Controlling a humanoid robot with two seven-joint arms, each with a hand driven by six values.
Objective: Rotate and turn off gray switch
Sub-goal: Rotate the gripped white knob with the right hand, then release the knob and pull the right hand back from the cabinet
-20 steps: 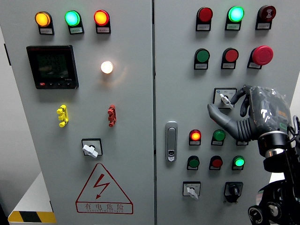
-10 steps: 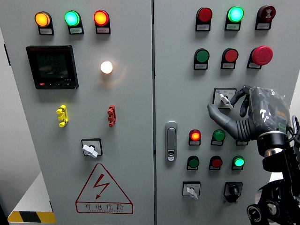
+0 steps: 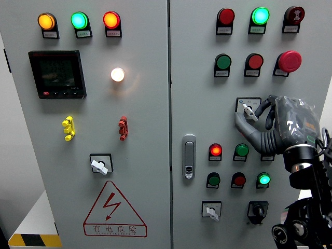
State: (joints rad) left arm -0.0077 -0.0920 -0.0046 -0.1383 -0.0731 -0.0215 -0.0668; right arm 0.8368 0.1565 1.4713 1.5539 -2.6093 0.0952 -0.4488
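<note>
Switch under inspection: small gray lever knob on a square black-edged plate, mounted on the right door above the lit red lamp. Knob's long axis runs diagonally, upper end toward upper left, lower end toward lower right. My right hand is at the switch, thumb extended below the plate, fingers curled in from the right onto the knob's lower end. Thumb and fingers still stand apart, not yet pinching; firm contact I cannot confirm.
</note>
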